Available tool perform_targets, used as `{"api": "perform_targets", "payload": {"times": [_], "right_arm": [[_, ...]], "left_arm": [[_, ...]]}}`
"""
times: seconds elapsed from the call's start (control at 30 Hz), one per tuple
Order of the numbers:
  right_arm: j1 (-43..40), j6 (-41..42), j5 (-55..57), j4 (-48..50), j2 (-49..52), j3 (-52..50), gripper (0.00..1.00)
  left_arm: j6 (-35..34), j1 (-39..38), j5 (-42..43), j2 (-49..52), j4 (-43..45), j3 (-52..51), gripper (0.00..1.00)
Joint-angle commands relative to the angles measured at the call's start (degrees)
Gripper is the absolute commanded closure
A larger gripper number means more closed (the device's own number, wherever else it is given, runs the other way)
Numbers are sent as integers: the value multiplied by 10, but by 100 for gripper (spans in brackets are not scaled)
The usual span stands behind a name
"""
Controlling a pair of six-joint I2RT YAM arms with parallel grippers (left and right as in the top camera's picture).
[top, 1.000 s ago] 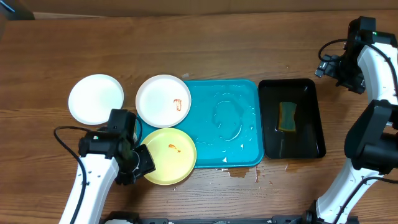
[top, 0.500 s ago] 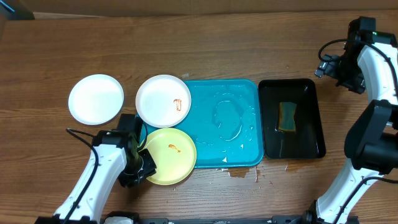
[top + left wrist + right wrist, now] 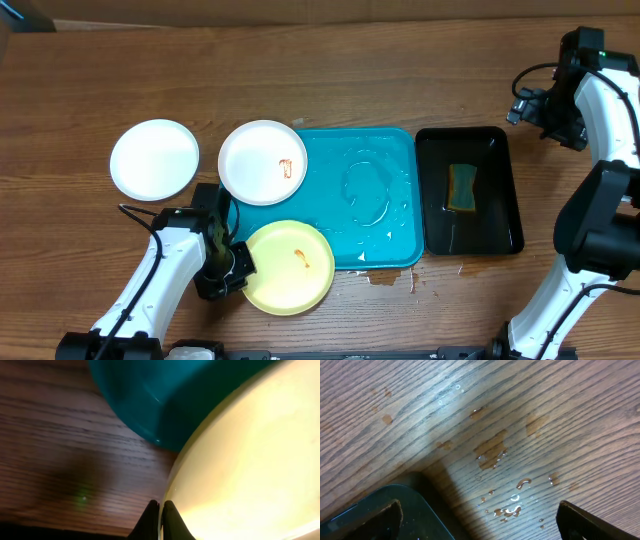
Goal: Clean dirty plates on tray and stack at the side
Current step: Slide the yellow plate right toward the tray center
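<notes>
At the front-left corner of the tray (image 3: 390,150), the left gripper (image 3: 238,268) is closed on the left rim of the yellow plate (image 3: 290,267). This plate overhangs the tray's front edge onto the table (image 3: 400,60). The smeared white plate (image 3: 262,162) sits at the back-left corner, its rim slightly over the edge. The clean white plate (image 3: 154,159) lies on wood just beside it, apart. The right gripper (image 3: 525,105) stands wide open near the black tray (image 3: 500,235).

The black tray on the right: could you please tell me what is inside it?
A single sponge lies near the middle of the black tray, on a glossy dark floor that may be wet. Whatever is beneath the sponge is covered.
</notes>
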Motion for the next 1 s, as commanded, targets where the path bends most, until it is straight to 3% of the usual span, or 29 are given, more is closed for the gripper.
{"api": "perform_targets", "payload": {"times": [0.0, 0.17, 0.47, 0.73, 0.97], "right_arm": [[1, 0, 4, 2, -17, 11, 0], [1, 0, 4, 2, -17, 11, 0], [1, 0, 4, 2, -17, 11, 0], [1, 0, 4, 2, -17, 11, 0], [1, 0, 4, 2, -17, 11, 0]], "left_arm": [[31, -2, 47, 2, 3, 4, 96], [40, -9, 98, 2, 43, 36, 96], [-14, -101, 61, 15, 131, 127, 96], [-100, -191, 2, 98, 238, 150, 96], [-112, -204, 19, 173, 322, 150, 92]]}}
